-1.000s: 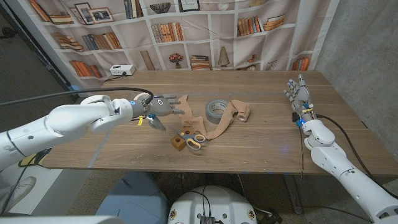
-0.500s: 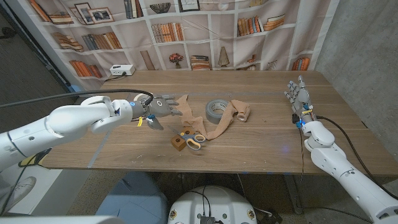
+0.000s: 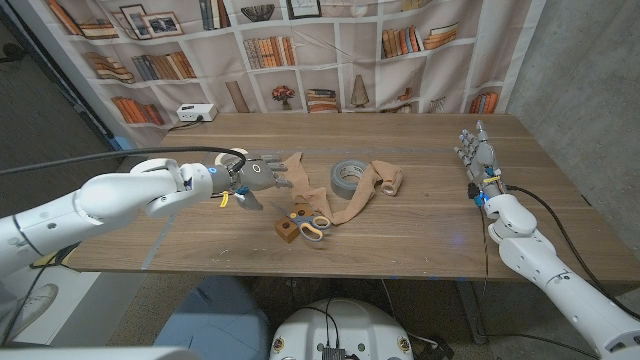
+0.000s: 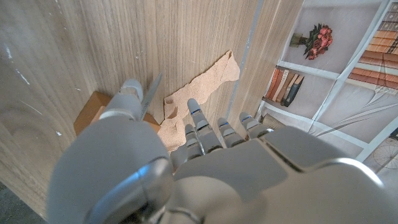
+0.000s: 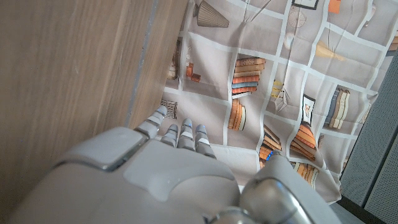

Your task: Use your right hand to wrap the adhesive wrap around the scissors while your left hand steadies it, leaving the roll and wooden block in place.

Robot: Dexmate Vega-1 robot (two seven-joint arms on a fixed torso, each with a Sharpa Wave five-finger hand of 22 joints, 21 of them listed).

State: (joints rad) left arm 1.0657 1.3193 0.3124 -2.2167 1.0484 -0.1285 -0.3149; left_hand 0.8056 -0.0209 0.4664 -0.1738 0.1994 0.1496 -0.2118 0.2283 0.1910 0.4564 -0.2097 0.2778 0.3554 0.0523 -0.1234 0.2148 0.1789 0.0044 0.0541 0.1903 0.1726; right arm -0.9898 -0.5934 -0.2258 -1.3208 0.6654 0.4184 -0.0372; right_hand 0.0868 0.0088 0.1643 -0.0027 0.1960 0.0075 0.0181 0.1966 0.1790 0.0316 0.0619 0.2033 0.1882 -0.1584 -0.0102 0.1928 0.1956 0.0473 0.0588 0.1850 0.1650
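Observation:
The scissors (image 3: 311,222) with yellow-orange handles lie near the table's front middle, next to a small wooden block (image 3: 288,232). A tan adhesive wrap (image 3: 352,200) trails from them back to its rolled end (image 3: 393,180). My left hand (image 3: 262,172) hovers just left of the wrap, fingers stretched toward it and apart, holding nothing. In the left wrist view my left hand (image 4: 205,162) looks over the wrap (image 4: 199,93), the block (image 4: 93,111) and a grey blade tip (image 4: 152,92). My right hand (image 3: 478,150) stands far right, fingers up and empty; it also shows as my right hand (image 5: 161,168).
A grey tape roll (image 3: 349,175) sits behind the wrap at mid-table. A white power box (image 3: 196,113) stands at the back left edge. A bookshelf-print curtain (image 3: 330,50) hangs behind the table (image 3: 430,230).
My left arm has crept slightly away from the wrap. The right hand and the objects have stayed put.

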